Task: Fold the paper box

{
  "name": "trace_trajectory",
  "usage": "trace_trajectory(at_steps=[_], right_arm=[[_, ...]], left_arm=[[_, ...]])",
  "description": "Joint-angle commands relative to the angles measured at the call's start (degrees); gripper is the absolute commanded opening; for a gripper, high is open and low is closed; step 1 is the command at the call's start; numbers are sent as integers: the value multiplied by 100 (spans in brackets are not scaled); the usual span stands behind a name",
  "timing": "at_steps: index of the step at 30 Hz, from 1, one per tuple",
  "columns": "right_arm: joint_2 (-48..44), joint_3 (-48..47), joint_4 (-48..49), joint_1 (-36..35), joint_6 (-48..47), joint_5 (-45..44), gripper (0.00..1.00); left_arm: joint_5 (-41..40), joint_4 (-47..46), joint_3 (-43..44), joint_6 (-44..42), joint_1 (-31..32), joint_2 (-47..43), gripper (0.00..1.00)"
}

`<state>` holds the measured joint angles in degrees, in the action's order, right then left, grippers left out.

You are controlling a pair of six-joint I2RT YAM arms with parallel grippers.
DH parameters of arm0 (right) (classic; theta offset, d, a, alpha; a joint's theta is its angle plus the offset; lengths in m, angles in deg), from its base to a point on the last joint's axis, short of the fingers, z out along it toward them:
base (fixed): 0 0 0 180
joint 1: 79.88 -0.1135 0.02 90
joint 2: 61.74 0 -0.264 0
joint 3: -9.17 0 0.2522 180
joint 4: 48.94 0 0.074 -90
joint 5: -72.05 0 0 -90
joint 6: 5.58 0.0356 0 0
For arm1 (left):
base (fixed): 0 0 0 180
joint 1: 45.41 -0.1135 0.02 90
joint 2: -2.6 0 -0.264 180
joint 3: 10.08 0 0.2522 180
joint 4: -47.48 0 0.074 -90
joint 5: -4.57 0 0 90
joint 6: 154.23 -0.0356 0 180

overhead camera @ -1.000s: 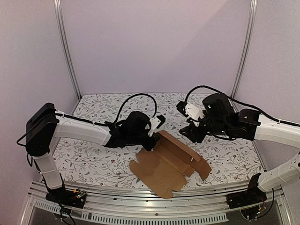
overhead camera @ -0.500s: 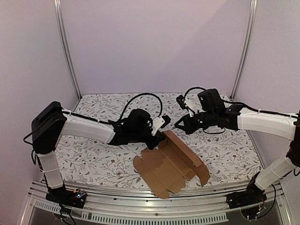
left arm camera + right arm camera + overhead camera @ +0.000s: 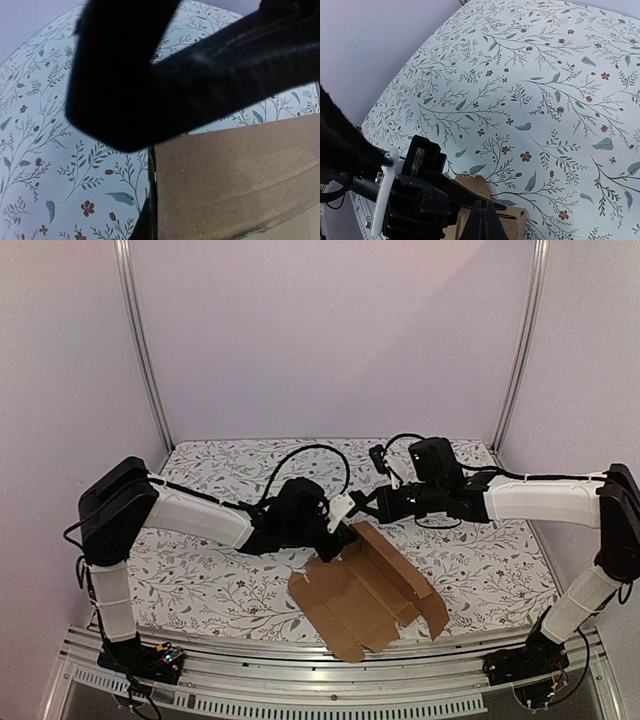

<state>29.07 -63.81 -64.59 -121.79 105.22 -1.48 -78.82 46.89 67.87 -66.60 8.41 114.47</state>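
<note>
Left gripper pinching the back-left flap of the paper box, fingers pressed tight on the cardboard edge. Paper box is a mostly flat brown die-cut sheet lying on the floral table, near the front edge, centre-right, far flaps raised. Right gripper fully closed, holding nothing, tips just above the raised far flap, close beside the left gripper.

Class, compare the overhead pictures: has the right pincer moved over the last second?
Yes. The right pincer has swung leftward, away from the right frame post, and now sits shut by the paper box's raised far flap.
</note>
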Motion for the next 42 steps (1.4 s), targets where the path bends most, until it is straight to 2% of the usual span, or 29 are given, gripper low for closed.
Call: trace_trajectory(at_steps=[1,17,29,42], right_arm=[[192,166,481,25,319,64,0],[567,659,961,-243,737,-93,0],[579,848,688,-510,510,-667,0],[534,804,299,-929,199,-1296,0]], left_arm=[[-79,-301,80,24,-65,145,0],[-199,-481,-39,169,-5,260,0],[-138,-633,-374,355,34,225,13],[-214,-923,-872,531,94,90,15]])
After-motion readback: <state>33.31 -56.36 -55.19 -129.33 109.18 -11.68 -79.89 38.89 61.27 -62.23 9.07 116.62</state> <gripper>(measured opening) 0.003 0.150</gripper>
